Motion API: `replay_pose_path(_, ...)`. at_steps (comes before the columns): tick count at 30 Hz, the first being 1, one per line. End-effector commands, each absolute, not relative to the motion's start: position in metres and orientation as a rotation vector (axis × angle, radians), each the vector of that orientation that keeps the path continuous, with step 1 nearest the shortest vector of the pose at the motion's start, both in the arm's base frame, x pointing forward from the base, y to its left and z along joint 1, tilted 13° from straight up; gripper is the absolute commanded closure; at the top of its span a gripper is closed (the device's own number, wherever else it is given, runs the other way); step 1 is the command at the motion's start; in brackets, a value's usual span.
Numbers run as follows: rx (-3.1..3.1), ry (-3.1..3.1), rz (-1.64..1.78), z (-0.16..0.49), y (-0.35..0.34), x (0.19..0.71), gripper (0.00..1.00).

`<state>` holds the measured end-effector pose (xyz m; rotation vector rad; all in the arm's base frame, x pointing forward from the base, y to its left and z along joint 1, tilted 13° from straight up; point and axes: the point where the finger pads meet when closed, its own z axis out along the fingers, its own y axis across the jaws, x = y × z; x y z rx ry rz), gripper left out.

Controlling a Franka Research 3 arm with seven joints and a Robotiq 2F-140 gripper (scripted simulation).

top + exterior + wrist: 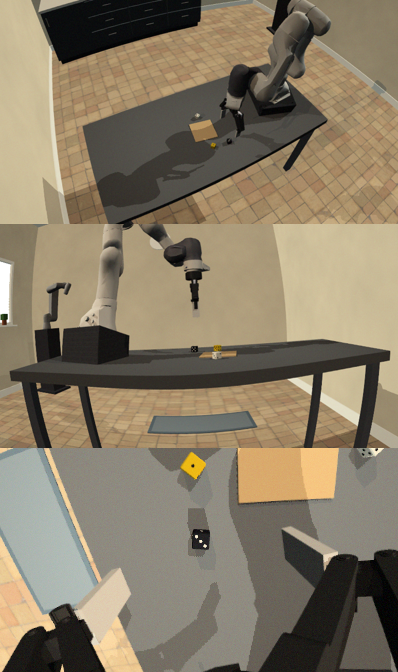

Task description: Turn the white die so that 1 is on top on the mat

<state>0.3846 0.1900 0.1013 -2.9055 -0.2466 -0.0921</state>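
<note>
From where I stand, the arm reaches out over the dark counter [139, 144] with its gripper [230, 122] hanging well above the surface, jaws spread as wide as they go and nothing between them. The pale fingertips frame the view from the wrist, one low on the left and the other at the right. The white die [197, 115] sits on the bare counter just beyond one edge of the tan mat [203, 130], close to it but not on it; I cannot read its top face for certain. From the side view it stands in front of the mat, showing a face with a few dark pips. The mat lies flat. On the opposite side of the mat are the two other dice, both on the counter and apart from each other: the yellow die [213, 145] near the mat's corner, one pip up in the wrist view, and the black die [229, 141] a little farther out, showing three white pips on top. The gripper hangs roughly above the black die, well clear of it.
</note>
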Motion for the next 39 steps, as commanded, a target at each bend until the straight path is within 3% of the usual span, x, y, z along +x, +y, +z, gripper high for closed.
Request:
replay_pose_path(1, -2.911, -0.141, -0.066, 0.099, 0.181, 0.39, 0.0)
replay_pose_path(20, -2.812, 0.716, 0.037, 0.071, 0.06, 0.465, 0.0)
replay_pose_path(39, -2.647, 1.234, 0.094, 0.044, -0.039, 0.488, 0.0)
